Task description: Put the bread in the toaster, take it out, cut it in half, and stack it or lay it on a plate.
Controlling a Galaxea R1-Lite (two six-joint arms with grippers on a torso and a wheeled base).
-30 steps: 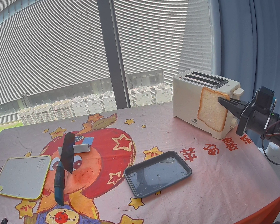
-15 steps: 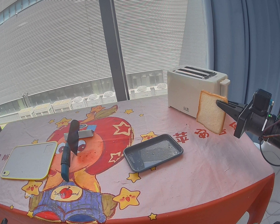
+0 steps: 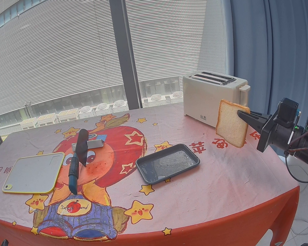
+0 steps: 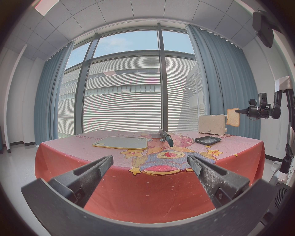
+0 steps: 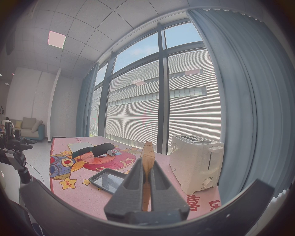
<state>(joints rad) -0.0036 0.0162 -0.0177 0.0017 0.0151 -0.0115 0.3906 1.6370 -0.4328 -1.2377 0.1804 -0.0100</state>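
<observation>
The desk (image 3: 222, 183), under a cartoon cloth, carries everything. The cream toaster (image 3: 210, 95) stands at its far right, both slots upward and unfilled. A yellow-rimmed cutting board (image 3: 33, 174) lies flat at the left, and a dark tray (image 3: 170, 162) sits near the middle. Between them the knife (image 3: 76, 162) runs near to far, its blue handle toward the near edge and its blade propped on a small grey block (image 3: 91, 144). The bread (image 3: 230, 122) is off the desk, in the air just near and right of the toaster. It stands on edge with its long axis close to vertical, its lower end leaning a little left and its broad face turned left. The right hand (image 3: 241, 113) reaches in level from the right and is clamped on the slice's upper right corner, which sits edge-on between the fingers (image 5: 159, 184). The left hand (image 4: 150, 163) sits low off the desk's near left edge, aimed at the desk, fingers spread wide and holding nothing. Compared with a second ago the whole view has pulled back from the desk. The bread overlapped the toaster's near side then and still overlaps part of it now, while the right hand's pose looks the same.
</observation>
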